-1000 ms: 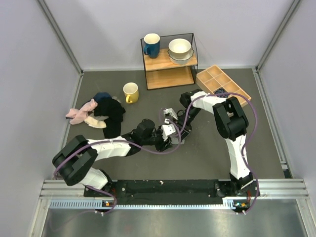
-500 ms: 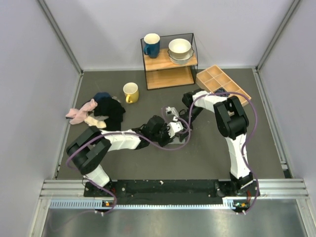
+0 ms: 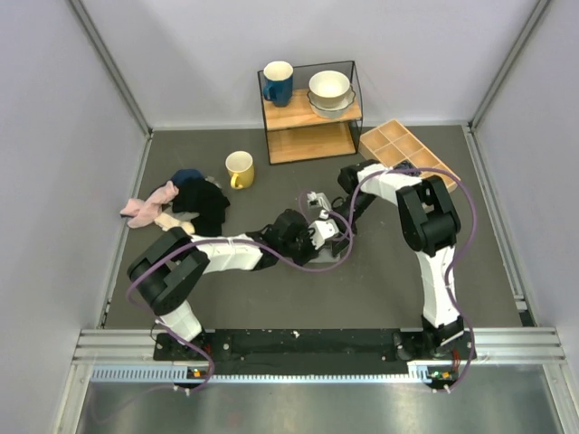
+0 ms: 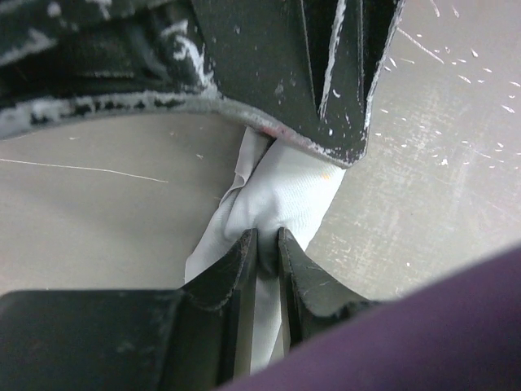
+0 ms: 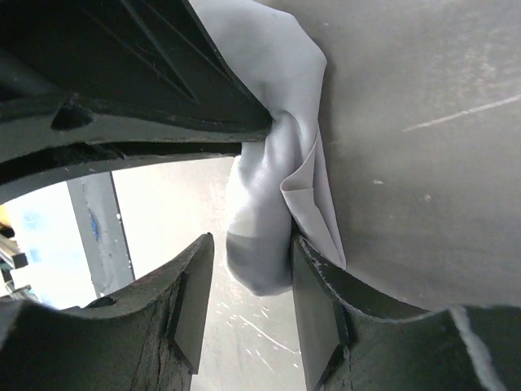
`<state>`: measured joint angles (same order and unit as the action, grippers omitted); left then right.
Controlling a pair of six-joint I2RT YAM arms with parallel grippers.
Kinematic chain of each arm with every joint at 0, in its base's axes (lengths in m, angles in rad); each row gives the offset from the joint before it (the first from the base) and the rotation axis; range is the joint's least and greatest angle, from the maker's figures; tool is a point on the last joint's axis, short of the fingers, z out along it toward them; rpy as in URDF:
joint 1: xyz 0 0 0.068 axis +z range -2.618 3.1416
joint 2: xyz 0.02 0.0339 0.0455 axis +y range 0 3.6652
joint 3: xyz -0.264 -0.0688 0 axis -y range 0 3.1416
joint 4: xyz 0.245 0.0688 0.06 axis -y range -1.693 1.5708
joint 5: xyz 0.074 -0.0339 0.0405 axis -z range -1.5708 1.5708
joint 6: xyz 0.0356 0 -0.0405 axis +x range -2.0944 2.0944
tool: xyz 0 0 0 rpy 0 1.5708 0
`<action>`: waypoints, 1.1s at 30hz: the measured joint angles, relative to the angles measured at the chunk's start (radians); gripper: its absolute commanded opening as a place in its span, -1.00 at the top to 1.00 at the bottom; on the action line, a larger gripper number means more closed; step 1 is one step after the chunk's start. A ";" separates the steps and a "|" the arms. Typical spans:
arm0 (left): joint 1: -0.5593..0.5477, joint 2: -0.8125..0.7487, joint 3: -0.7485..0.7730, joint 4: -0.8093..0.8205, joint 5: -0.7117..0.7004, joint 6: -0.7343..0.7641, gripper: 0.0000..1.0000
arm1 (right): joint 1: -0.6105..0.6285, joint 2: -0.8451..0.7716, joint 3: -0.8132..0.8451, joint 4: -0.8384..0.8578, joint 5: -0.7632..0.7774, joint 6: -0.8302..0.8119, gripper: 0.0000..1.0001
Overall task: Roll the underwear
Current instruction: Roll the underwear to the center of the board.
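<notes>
The underwear [image 4: 286, 194] is a light grey cloth bunched on the grey table at mid-table. In the top view only a small grey edge of the underwear [image 3: 333, 256] shows under the two grippers. My left gripper [image 4: 265, 244] is shut on a fold of it, low on the table. My right gripper [image 5: 251, 281] faces it from the other side. Its jaws stand apart, with the bunched end of the underwear [image 5: 264, 220] between them, resting against one finger [image 5: 317, 301]. In the top view the left gripper [image 3: 317, 237] and the right gripper [image 3: 331, 226] almost touch.
A yellow mug [image 3: 240, 169] stands behind and to the left. A pile of dark clothes [image 3: 204, 206] and pink socks [image 3: 145, 208] lies at the left. A shelf [image 3: 308, 113] with a blue mug [image 3: 278, 83] and bowls [image 3: 330, 90] stands at the back. A wooden divided tray [image 3: 407, 154] lies at the right.
My left arm has lowered its gripper a little and shut it beside the right gripper. The right gripper has shifted only slightly.
</notes>
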<state>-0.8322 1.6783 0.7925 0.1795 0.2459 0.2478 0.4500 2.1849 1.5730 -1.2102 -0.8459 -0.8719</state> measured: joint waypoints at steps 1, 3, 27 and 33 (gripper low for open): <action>0.000 0.002 0.002 0.000 0.000 -0.003 0.60 | -0.005 -0.004 0.000 0.001 0.005 -0.001 0.12; 0.000 0.006 0.006 0.003 0.001 -0.010 0.61 | -0.015 -0.010 0.000 0.002 0.010 -0.005 0.08; 0.005 0.022 0.014 0.027 0.003 -0.045 0.64 | -0.021 -0.064 -0.029 0.185 0.057 0.097 -0.24; 0.005 0.022 0.014 0.026 0.004 -0.044 0.64 | 0.003 -0.065 -0.029 0.203 0.060 0.121 -0.32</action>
<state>-0.8268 1.7000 0.8070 0.2058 0.2497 0.2035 0.4530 2.1201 1.5440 -1.0069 -0.7860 -0.7513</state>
